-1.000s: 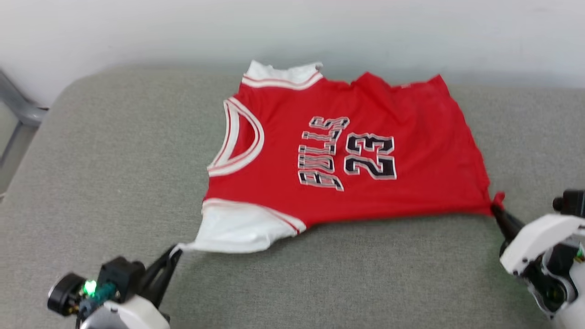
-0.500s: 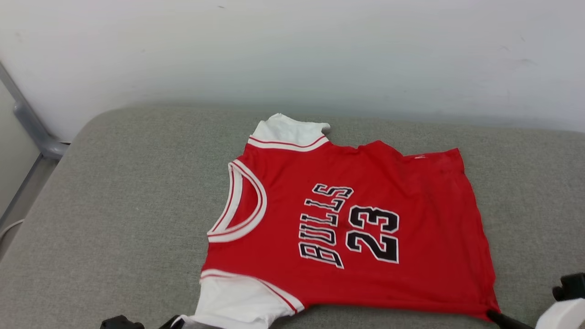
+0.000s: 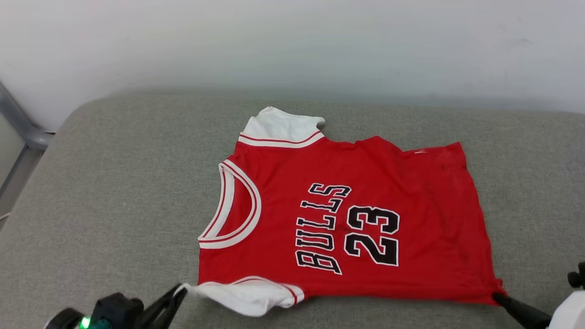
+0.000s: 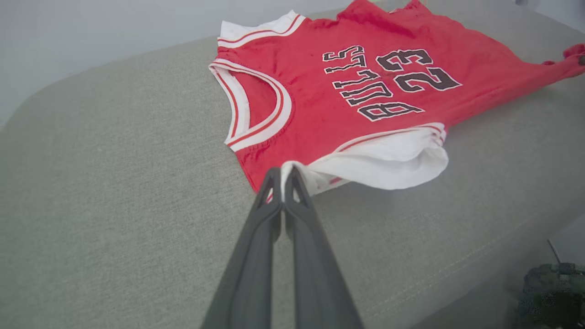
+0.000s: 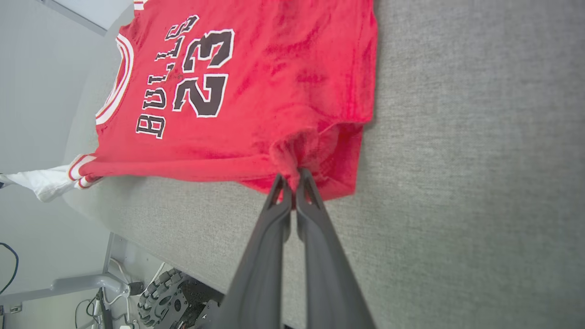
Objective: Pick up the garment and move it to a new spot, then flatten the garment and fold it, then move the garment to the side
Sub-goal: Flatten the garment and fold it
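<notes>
The garment (image 3: 365, 196) is a red jersey with white sleeves, black lettering and the number 23, spread chest-up on a grey cushion (image 3: 114, 192). My left gripper (image 3: 180, 289) at the lower left is shut on the edge of the near white sleeve (image 4: 388, 160), which sags in a loose fold; the pinch shows at my left gripper (image 4: 284, 171) in its wrist view. My right gripper (image 3: 496, 297) at the lower right is shut on the near red hem corner, where the cloth bunches at my right gripper (image 5: 292, 176) in its wrist view.
A white wall (image 3: 292, 45) rises behind the cushion. A grey metal frame (image 3: 23, 132) stands at the far left. Bare grey cushion lies to the left of the jersey and along its near edge. The wheeled base (image 5: 164, 292) shows below the cushion's edge.
The head camera shifted, so the jersey sits lower in the picture. The near white sleeve has gone from stretched flat to slack and folded. Both grippers keep their hold.
</notes>
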### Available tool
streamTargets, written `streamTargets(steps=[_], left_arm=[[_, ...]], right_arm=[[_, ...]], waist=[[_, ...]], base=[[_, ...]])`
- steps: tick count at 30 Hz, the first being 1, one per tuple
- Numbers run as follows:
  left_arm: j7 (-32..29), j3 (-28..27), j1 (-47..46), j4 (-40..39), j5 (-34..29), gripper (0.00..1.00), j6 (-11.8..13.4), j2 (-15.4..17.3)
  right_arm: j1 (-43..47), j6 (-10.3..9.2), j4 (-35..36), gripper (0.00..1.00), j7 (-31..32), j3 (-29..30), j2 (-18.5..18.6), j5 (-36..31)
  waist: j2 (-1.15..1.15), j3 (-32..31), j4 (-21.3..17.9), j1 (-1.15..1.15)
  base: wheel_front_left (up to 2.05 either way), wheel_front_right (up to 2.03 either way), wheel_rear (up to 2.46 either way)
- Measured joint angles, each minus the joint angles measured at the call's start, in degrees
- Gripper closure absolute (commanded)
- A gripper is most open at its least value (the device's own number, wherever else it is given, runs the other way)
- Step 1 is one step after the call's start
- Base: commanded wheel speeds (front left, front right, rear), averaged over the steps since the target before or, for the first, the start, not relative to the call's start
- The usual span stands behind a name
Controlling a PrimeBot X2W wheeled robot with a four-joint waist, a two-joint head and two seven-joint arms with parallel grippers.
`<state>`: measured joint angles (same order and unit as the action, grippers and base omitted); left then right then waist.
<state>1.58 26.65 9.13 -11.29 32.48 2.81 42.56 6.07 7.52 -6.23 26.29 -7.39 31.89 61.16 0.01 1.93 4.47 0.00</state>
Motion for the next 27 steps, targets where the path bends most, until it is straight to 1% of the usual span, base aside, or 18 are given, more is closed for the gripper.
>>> streamTargets(steps=[5, 11, 14, 15, 18, 24, 27], left_arm=[[-1.32, -0.16, -6.65, 0.59, -0.99, 1.00, -1.55, -0.27], [-3.10, -0.05, -15.30, 4.35, -1.63, 1.00, -3.88, -1.14], [-3.85, 0.19, -19.38, 7.27, -2.08, 1.00, -5.15, -1.58], [-4.27, 0.79, -22.86, 10.43, -2.43, 1.00, -6.34, -2.24], [-4.44, 1.51, -25.94, 13.78, -2.56, 1.00, -7.23, -3.24], [-4.35, 3.11, -30.15, 19.96, -3.04, 1.00, -8.38, -4.78], [-3.81, 4.50, -31.85, 22.91, -4.50, 1.00, -8.86, -4.90]], right_arm=[[-3.18, -0.01, 1.12, 1.00, 2.07, 2.35, -2.15, -2.64], [-9.00, -0.01, 0.55, 1.00, 5.00, 4.23, -5.14, -7.11], [-11.78, -0.01, -0.35, 1.00, 6.35, 4.93, -6.57, -9.29], [-14.13, -0.01, -1.41, 1.00, 7.93, 5.13, -7.61, -11.54], [-16.07, -0.01, -2.42, 1.00, 9.05, 5.45, -8.58, -13.76], [-18.39, -0.01, -3.54, 1.00, 9.92, 5.81, -10.17, -15.80], [-19.20, -0.01, -3.92, 1.00, 9.99, 5.80, -10.58, -16.81]], waist=[[0.00, 1.83, -0.35, 0.00], [0.00, 4.90, -1.04, 0.01], [0.00, 6.67, -1.41, 0.01], [0.00, 8.37, -1.72, 0.01], [0.00, 9.81, -2.03, 0.01], [0.00, 11.83, -2.69, 0.01], [0.00, 12.57, -2.89, 0.01]], base=[[0.00, 0.00, 0.00], [0.00, 0.00, 0.00], [0.00, 0.00, 0.00], [0.00, 0.00, 0.00], [0.00, 0.00, 0.00], [0.00, 0.00, 0.00], [0.00, 0.00, 0.00]])
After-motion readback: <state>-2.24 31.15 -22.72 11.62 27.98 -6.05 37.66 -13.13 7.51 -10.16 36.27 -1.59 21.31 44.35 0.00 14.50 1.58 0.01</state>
